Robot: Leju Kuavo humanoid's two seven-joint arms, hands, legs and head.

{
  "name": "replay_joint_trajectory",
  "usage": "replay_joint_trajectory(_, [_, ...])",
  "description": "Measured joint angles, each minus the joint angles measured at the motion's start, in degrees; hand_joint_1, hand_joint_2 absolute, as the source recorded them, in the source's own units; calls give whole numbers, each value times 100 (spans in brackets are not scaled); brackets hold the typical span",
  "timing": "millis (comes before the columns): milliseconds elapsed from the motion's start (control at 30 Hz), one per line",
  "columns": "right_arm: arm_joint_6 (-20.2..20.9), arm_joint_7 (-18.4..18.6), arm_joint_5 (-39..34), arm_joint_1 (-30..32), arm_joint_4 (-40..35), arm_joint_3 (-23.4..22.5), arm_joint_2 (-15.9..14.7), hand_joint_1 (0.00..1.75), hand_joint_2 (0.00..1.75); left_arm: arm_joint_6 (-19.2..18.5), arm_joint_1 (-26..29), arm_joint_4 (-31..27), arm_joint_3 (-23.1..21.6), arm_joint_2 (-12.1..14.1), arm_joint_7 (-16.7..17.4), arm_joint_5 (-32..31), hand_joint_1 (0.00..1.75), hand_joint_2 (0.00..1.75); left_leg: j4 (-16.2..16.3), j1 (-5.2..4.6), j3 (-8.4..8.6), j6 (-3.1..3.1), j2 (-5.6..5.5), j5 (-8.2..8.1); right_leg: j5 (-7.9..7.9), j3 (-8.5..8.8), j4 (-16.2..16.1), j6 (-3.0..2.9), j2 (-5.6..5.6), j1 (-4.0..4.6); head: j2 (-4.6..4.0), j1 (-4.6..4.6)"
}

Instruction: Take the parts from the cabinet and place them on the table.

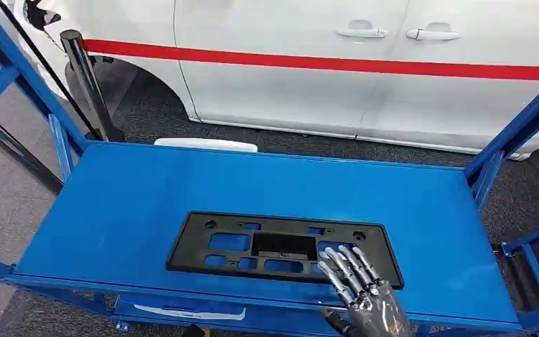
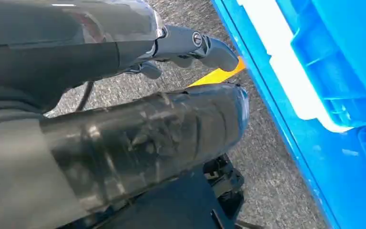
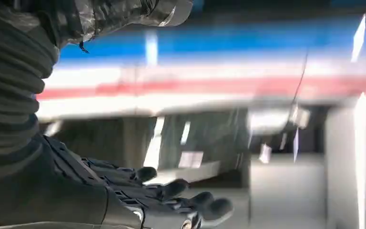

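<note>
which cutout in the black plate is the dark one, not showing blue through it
The large center cutout of the black plate: it looks black, while the smaller openings around it show the blue table.

Bare blue metal tabletop lies wide on the left and far side. Centre-low, the flat black plastic plate frame fills it. Slanting blue frame posts fence both upper corners, white car behind.

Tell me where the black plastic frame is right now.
In the head view, the black plastic frame lies flat on the blue table, near its front edge, with the right hand over the frame's right end.
</note>
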Motion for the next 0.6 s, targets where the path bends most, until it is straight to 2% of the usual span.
replay_joint_trajectory(33, [134, -4, -95, 0, 0, 56, -89, 0, 175, -15, 3, 0, -13, 0, 2, 0, 0, 0, 10, 0, -3, 0, -1, -1, 61, -15, 30, 8, 0, -2, 0, -4])
replay_joint_trajectory(67, [260, -4, -159, -6, 0, 85, -170, 0, 175, -33, 6, 0, -26, 0, 9, -2, 0, 0, 18, 0, -1, -1, -3, -6, 233, 87, -171, 12, -1, -4, 0, 0])
replay_joint_trajectory(133, [641, -2, -350, -53, 9, 137, -335, 0, 175, -44, 1, 0, -46, -2, 28, -11, 0, 0, 57, 4, 9, -22, -11, -30, 740, 569, -1119, 0, -5, -13, 0, 0])
replay_joint_trajectory(167, [831, -7, -454, -87, 15, 155, -431, 0, 175, -50, 2, 0, -59, -2, 39, -26, 0, 0, 82, 2, -2, -48, -11, -50, 791, 742, -1531, -19, -7, -16, 0, 0])
replay_joint_trajectory(200, [1001, -11, -549, -120, 28, 170, -528, 0, 175, -50, -3, 0, -70, -2, 50, -35, 0, 0, 137, -44, -34, -82, -15, -73, 754, 779, -1620, -37, -5, 26, 0, 0])
replay_joint_trajectory(300, [1368, -55, -784, -128, 42, 177, -767, 0, 175, -52, -2, 0, -79, -2, 55, -42, 0, 0, 96, -30, -35, -137, -17, -51, 767, 743, -1595, -102, 6, 30, 0, -11])
replay_joint_trajectory(333, [1484, -55, -861, -138, 44, 179, -835, 0, 175, -52, -6, 0, -83, 0, 57, -42, 0, 0, 117, -43, -35, -180, -16, -79, 798, 768, -1638, -152, 1, -1, 0, -11])
replay_joint_trajectory(367, [1565, -57, -905, -143, 42, 179, -900, 0, 175, -52, -8, 0, -85, 0, 59, -42, 0, 0, 229, -22, -74, -212, -17, -181, 810, 786, -1659, -184, -6, -9, 0, -9])
replay_joint_trajectory(400, [1621, -57, -946, -147, 42, 179, -965, 0, 175, -59, -8, 0, -90, 0, 59, -44, 0, 0, 501, -21, -196, -233, -15, -371, 811, 783, -1659, -220, -16, -10, 0, -13])
replay_joint_trajectory(467, [1656, -55, -979, -150, 42, 179, -1051, 0, 175, -79, 3, 0, -94, 0, 59, -44, 0, 0, 1402, -1, -611, -266, -15, -801, 811, 772, -1659, -235, -23, 4, 0, -13])
replay_joint_trajectory(500, [1682, -55, -981, -152, 44, 179, -1090, 0, 175, -90, 12, 0, -96, 0, 59, -44, 0, 0, 1763, 8, -787, -276, -15, -904, 810, 769, -1657, -236, -23, 11, 0, -11])
replay_joint_trajectory(533, [1689, -52, -981, -149, 44, 179, -1112, 0, 175, -94, 21, 0, -101, 0, 59, -44, 0, 0, 1886, 14, -854, -281, -15, -879, 810, 772, -1656, -236, -23, 12, 0, -13])
replay_joint_trajectory(567, [1687, -52, -981, -151, 44, 179, -1134, 0, 175, -98, 25, 0, -105, 0, 59, -42, 0, 0, 1732, 15, -797, -272, -15, -723, 810, 777, -1656, -236, -18, 13, 0, -13])
replay_joint_trajectory(600, [1682, -50, -981, -156, 44, 179, -1149, 0, 175, -101, 23, 0, -107, 0, 59, -42, 0, 0, 1372, 14, -631, -257, -15, -483, 809, 788, -1656, -234, -13, 12, 0, -13])
